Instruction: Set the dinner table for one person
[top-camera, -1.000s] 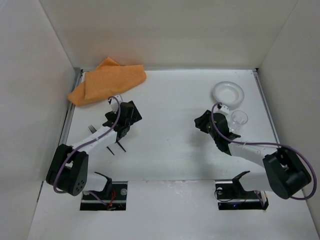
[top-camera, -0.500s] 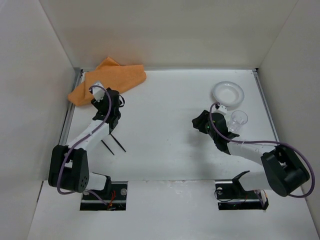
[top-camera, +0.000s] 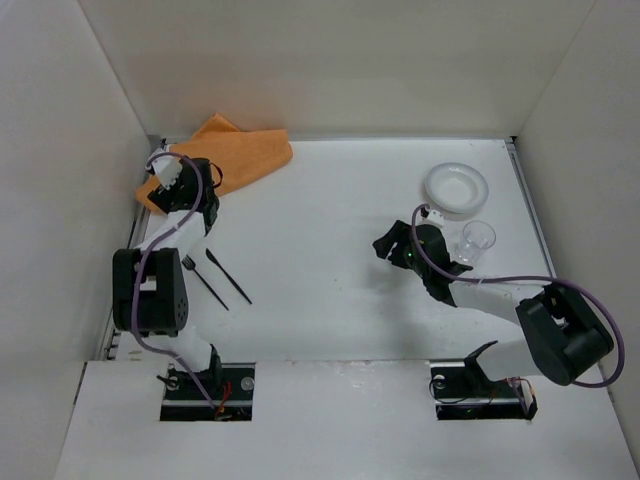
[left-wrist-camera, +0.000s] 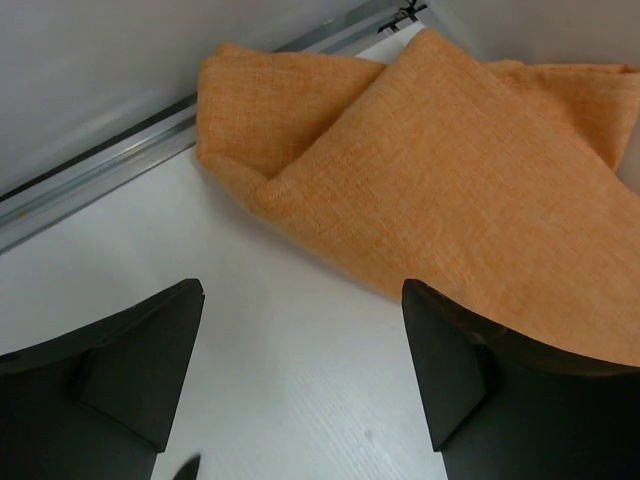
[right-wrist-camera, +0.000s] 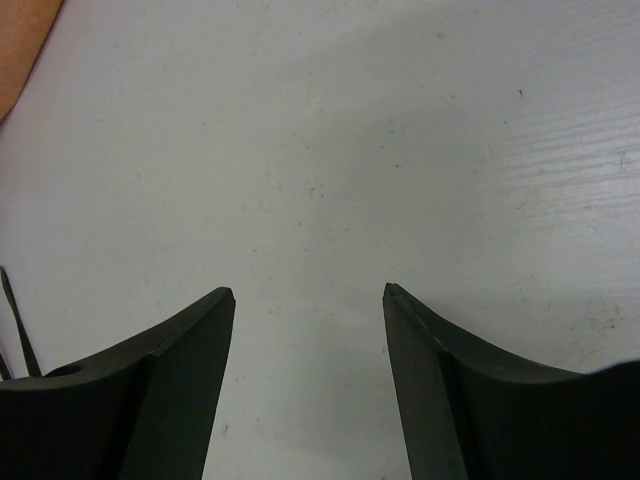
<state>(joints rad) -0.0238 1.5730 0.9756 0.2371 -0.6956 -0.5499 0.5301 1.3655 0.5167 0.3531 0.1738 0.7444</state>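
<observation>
Left pincer (left-wrist-camera: 300, 295) hovers well above the counter with its jaws spread wide and empty, at the near edge of a crumpled orange woven cloth (left-wrist-camera: 450, 170). The cloth lies in the far left corner of the large flat matte white counter (top-camera: 330, 215), beside a thin metal rail (left-wrist-camera: 100, 165). Right pincer (right-wrist-camera: 308, 298) is likewise parted with nothing between its jaws, over bare counter right of centre. Near it, to the right, a clear plastic cup (top-camera: 478, 238) stands upright. Beyond the cup, a round white shallow bowl (top-camera: 456, 187) sits toward the far right corner. A black plastic fork (top-camera: 205, 284) and a black plastic knife (top-camera: 229, 277) lie slanted side by side, close but apart, just beside the left arm. The counter spans the whole enclosure floor and carries all these items.
</observation>
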